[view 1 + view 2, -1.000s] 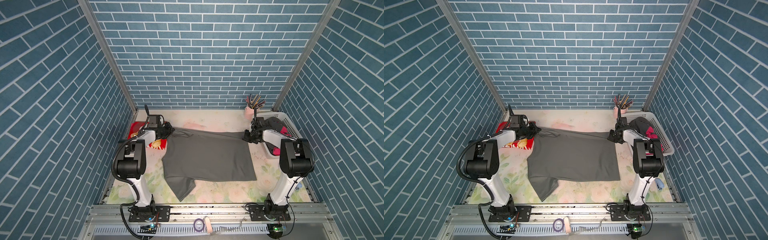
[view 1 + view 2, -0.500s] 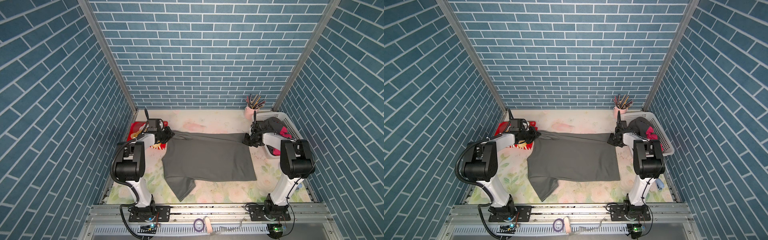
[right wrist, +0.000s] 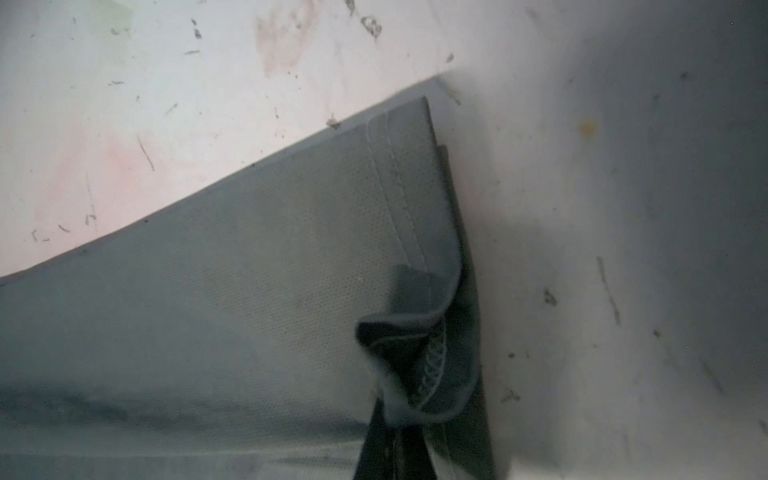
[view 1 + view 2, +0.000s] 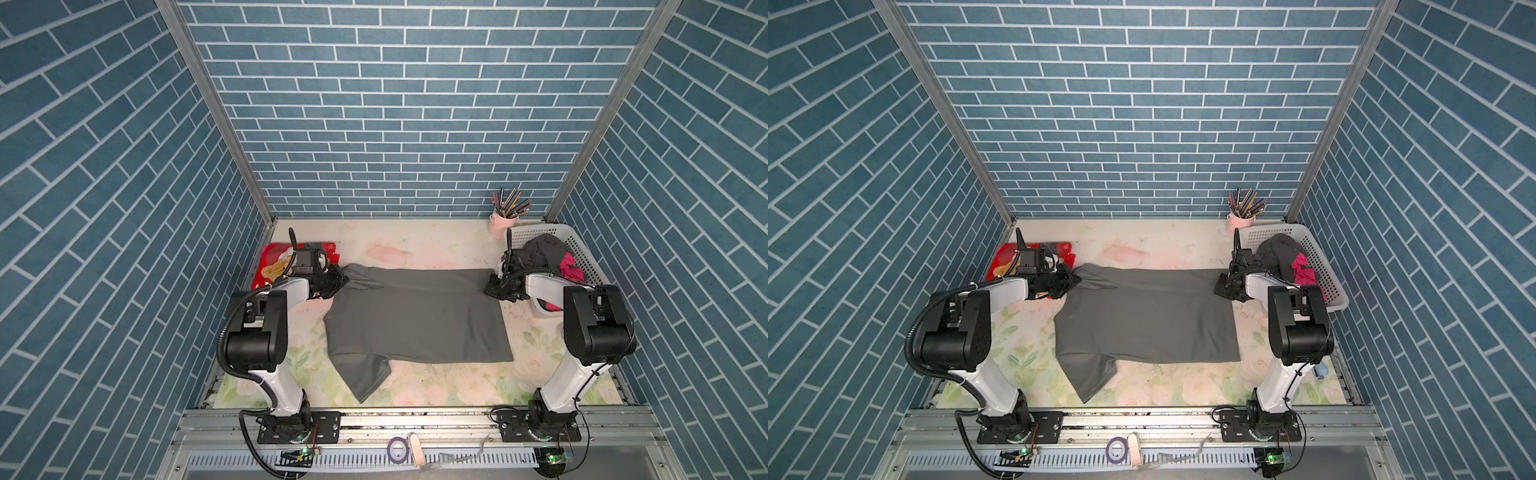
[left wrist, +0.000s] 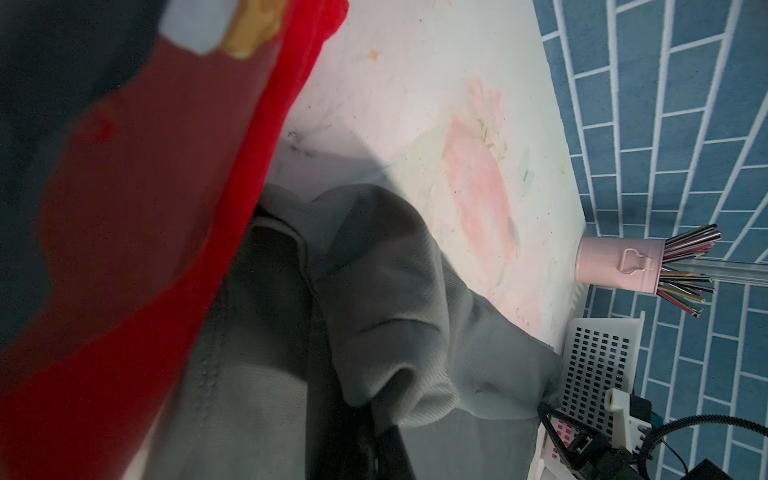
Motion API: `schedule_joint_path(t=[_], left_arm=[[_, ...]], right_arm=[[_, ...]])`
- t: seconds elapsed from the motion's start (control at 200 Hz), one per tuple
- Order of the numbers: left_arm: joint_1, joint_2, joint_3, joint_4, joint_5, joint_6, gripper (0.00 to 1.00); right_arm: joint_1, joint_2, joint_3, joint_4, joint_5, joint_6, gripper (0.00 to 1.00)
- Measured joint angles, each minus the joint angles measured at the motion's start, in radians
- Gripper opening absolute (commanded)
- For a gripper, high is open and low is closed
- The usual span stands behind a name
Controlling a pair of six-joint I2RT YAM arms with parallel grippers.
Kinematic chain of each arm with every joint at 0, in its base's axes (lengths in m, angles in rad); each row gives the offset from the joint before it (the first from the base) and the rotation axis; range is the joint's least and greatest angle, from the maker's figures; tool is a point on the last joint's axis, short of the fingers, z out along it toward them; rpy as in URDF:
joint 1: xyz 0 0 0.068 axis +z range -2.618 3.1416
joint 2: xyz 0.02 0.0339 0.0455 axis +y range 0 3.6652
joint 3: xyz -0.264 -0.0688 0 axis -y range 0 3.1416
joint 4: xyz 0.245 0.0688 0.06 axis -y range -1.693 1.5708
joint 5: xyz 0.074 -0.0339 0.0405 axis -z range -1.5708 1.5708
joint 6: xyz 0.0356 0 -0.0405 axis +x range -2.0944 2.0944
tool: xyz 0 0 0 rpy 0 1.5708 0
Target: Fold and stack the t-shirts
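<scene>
Broadly, the dark grey t-shirt (image 4: 415, 320) lies spread flat.

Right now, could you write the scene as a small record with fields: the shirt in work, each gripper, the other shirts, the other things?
Shirt in work: dark grey t-shirt, spread on the table, one sleeve pointing toward the front.
Left gripper: shut on the shirt's far left corner.
Right gripper: shut on the shirt's far right corner, at the hem.
Other shirts: red printed t-shirt, far left, partly under the left arm; dark and magenta garments in the white perforated basket, far right.
Other things: pink cup of pencils, behind the basket.
</scene>
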Motion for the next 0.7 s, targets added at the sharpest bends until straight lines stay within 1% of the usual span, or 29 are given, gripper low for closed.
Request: schedule_joint_path(t=[0.235,0.405,0.545,0.62,0.69,0.695], left_arm=[[0.0,0.024,0.029,0.006,-0.019,0.0,0.0],[-0.001,0.031,0.039,0.006,-0.024,0.0,0.0],[-0.003,0.031,0.039,0.006,-0.025,0.0,0.0],[-0.004,0.031,0.038,0.007,-0.023,0.0,0.0],[-0.006,0.031,0.038,0.007,-0.021,-0.001,0.05],[-0.006,0.031,0.038,0.007,-0.021,-0.001,0.06]], right_arm=[[0.02,0.0,-0.004,0.013,0.005,0.009,0.0],[0.02,0.0,-0.004,0.013,0.014,0.009,0.04],[0.02,-0.001,-0.003,0.011,0.032,0.009,0.14],[0.02,-0.005,-0.003,0.01,0.038,0.008,0.23],[0.02,-0.012,-0.003,0.001,0.04,0.008,0.29],[0.02,-0.014,-0.003,0.0,0.04,0.008,0.32]])
